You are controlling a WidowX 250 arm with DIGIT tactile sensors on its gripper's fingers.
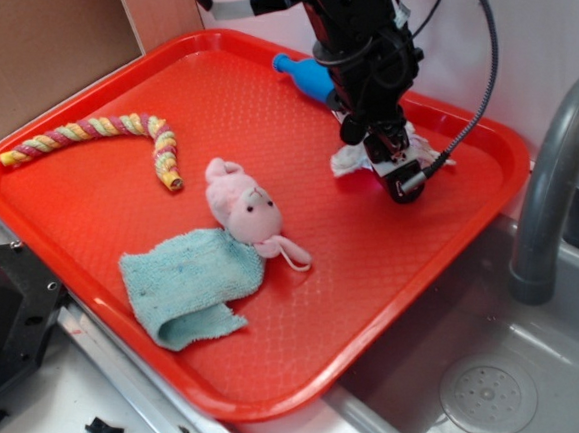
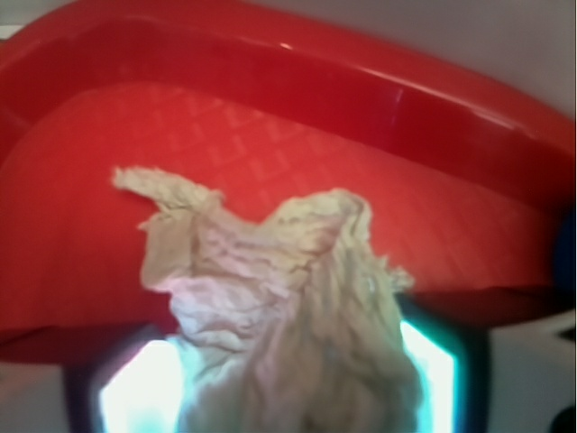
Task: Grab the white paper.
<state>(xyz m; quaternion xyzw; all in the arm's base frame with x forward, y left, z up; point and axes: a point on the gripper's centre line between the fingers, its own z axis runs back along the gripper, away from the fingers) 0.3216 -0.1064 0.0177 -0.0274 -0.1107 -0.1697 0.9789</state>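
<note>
Exterior view: bright, even illumination; soft shadows; faint sheen along the tray point(image 1: 88, 223) rim. Wrist view: soft focus throughout, white paper point(image 2: 288, 307) blurred; overexposed glare patches at 5 and 7 o'clock.

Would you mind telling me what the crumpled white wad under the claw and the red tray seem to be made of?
The crumpled white paper wad looks like thin tissue paper: matte, finely wrinkled, with soft ragged edges. The red tray appears to be moulded plastic: a semi-gloss rim catching highlights and a diamond-embossed floor. The claw sits over the wad.
</note>
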